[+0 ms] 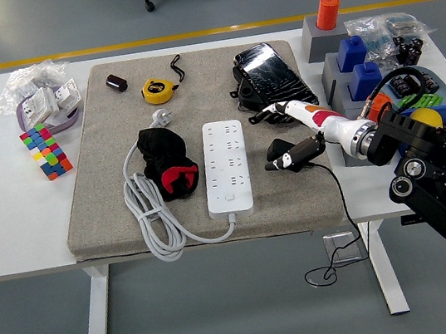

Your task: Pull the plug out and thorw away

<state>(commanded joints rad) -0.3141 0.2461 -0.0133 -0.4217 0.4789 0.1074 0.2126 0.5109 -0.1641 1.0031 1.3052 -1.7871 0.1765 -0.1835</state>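
Note:
A white power strip lies on the grey mat, its sockets bare and its own white cord coiled to the left. My right hand is just right of the strip, a little above the mat. Its fingers are open above a black plug on the mat. The plug's thin black cable runs off the table's front edge and hangs to the floor. The left hand is only partly in view.
A black and red cloth lies left of the strip. A yellow tape measure and a black pouch lie at the mat's far side. A colour cube is at the left. Blue bins and parts crowd the right.

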